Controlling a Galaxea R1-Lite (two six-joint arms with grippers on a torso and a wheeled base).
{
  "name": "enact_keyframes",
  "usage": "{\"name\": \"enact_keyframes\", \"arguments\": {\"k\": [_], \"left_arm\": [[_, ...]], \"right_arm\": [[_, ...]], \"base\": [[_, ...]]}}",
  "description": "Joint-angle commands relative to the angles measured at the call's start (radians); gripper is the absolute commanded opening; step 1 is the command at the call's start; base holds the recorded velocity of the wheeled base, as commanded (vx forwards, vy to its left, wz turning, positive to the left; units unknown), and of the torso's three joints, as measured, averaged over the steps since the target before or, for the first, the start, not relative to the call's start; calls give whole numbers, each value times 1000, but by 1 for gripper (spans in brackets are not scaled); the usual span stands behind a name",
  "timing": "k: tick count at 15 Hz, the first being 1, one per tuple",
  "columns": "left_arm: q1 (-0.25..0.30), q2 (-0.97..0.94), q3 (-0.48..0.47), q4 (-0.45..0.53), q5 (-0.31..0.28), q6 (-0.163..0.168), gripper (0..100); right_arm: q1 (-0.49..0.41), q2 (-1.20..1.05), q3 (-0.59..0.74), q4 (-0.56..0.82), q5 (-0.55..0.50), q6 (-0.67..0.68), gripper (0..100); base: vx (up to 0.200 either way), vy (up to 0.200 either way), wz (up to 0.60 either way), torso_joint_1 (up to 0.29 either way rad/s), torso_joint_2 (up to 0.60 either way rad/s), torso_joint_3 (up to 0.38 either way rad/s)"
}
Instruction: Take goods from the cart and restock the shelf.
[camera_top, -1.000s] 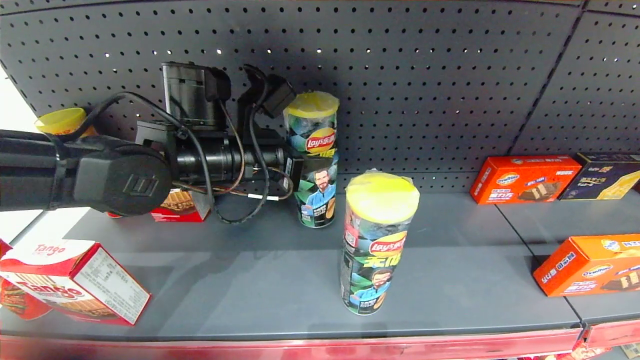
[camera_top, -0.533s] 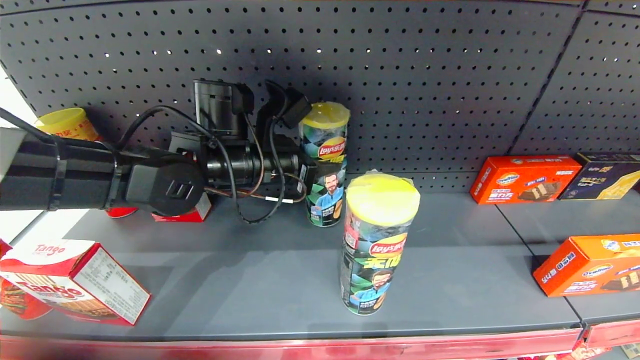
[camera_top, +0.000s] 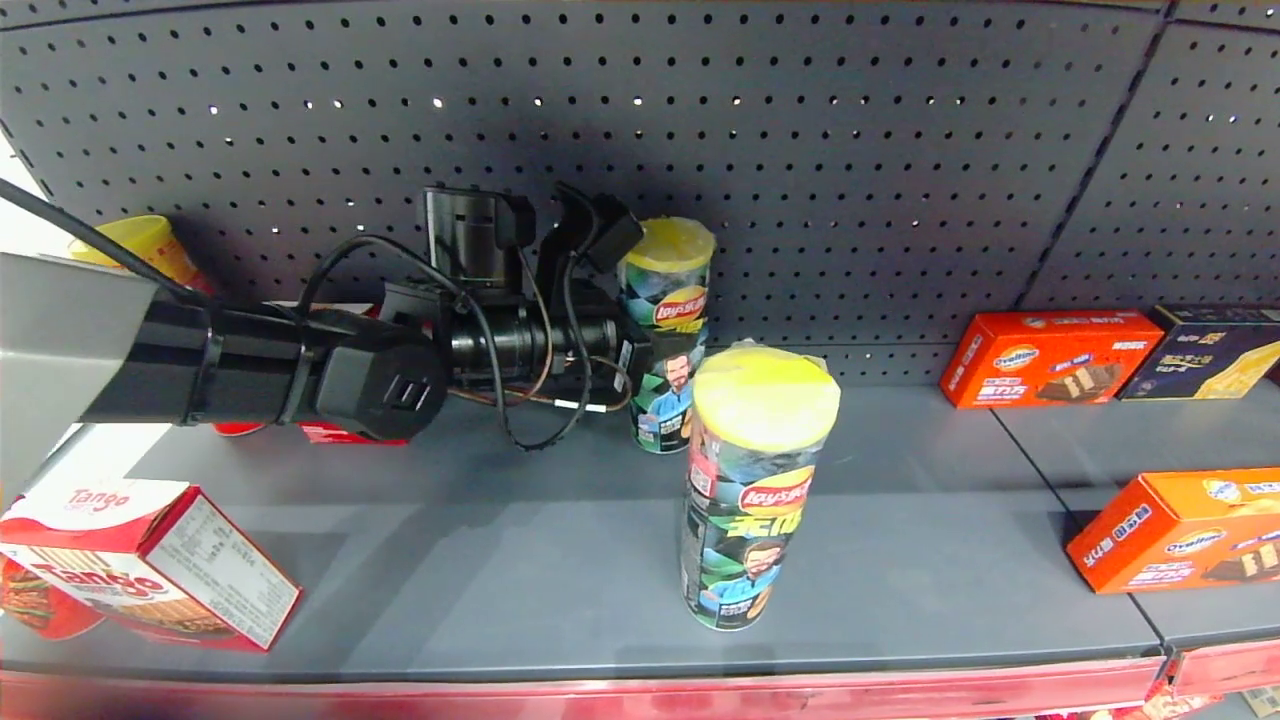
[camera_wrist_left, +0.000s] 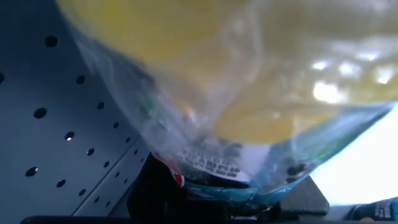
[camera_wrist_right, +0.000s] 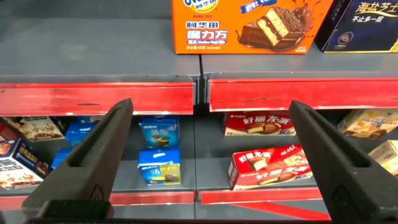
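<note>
Claws: left claw (camera_top: 648, 352) gripped upright chip can (camera_top: 672, 290) at shelf (camera_top: 450, 560) rear, near pegboard (camera_top: 850, 150), behind second can (camera_top: 752, 500); right claw (camera_wrist_right: 217, 162) stood spread before lower shelves (camera_wrist_right: 99, 99).

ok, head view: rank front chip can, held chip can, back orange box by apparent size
1. front chip can: clearly largest, but it's nearest the camera.
2/3. held chip can and back orange box look alike; the left claw hides part of the can, so no ranking.

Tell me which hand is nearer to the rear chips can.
Left. The left hand grips the rear chips can; the right hand, open, faces lower shelves, away from it.
</note>
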Motion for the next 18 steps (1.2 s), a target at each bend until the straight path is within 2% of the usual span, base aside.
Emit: {"name": "enact_keyframes", "arguments": {"k": [1,6,7,9,11,15,16,18], "left_arm": [[-2,19,-2,-17,-1,0,0],[-8,29,9,-46,0,3,0],[-10,31,7,-46,0,1,100],[-10,29,11,-57,2,3,100],[-10,17,50,-107,2,4,100],[-7,-95,142,-127,8,9,100],[-5,-127,192,-149,8,12,100],[4,-159,317,-236,49,57,100]], "right_arm": [[-1,2,0,-1,1,0,100],[-1,2,0,-1,1,-1,100],[-1,2,0,-1,1,-1,100],[-1,2,0,-1,0,0,100],[1,2,0,-1,0,0,100],[-1,2,0,-1,0,-1,100],[1,2,0,-1,0,0,100],[1,2,0,0,0,-1,100]], "base": [[0,0,0,0,0,0],[0,0,0,0,0,0],[0,0,0,0,0,0],[0,0,0,0,0,0],[0,0,0,0,0,0],[0,0,0,0,0,0],[0,0,0,0,0,0],[0,0,0,0,0,0]]}}
